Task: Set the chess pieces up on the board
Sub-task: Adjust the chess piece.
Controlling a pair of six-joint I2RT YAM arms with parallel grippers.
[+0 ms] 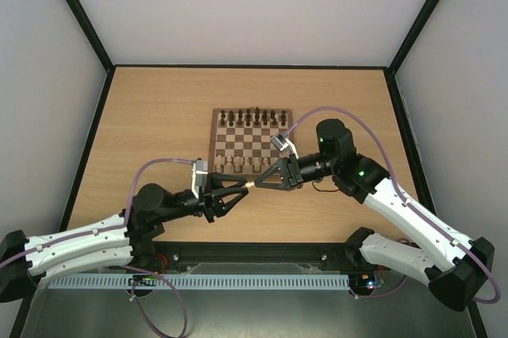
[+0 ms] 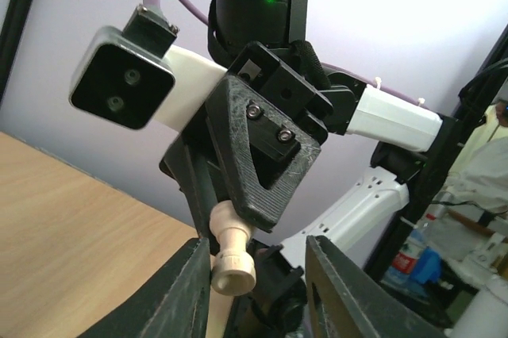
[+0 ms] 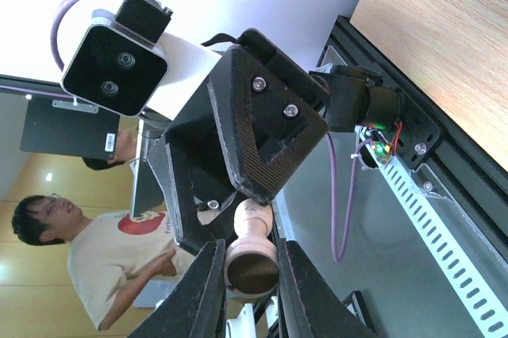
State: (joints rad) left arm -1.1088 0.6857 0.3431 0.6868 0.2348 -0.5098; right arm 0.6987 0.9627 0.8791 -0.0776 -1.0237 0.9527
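The board lies mid-table. Dark pieces fill its far rows and several pale pieces stand along its near edge. Both grippers meet tip to tip above the table in front of the board. My right gripper is shut on the base of one pale piece. My left gripper is open. The piece's head sits between its fingers, close to the left finger.
The wooden table is walled by a black frame. A slotted cable tray runs along the near edge between the arm bases. A person stands beyond the table.
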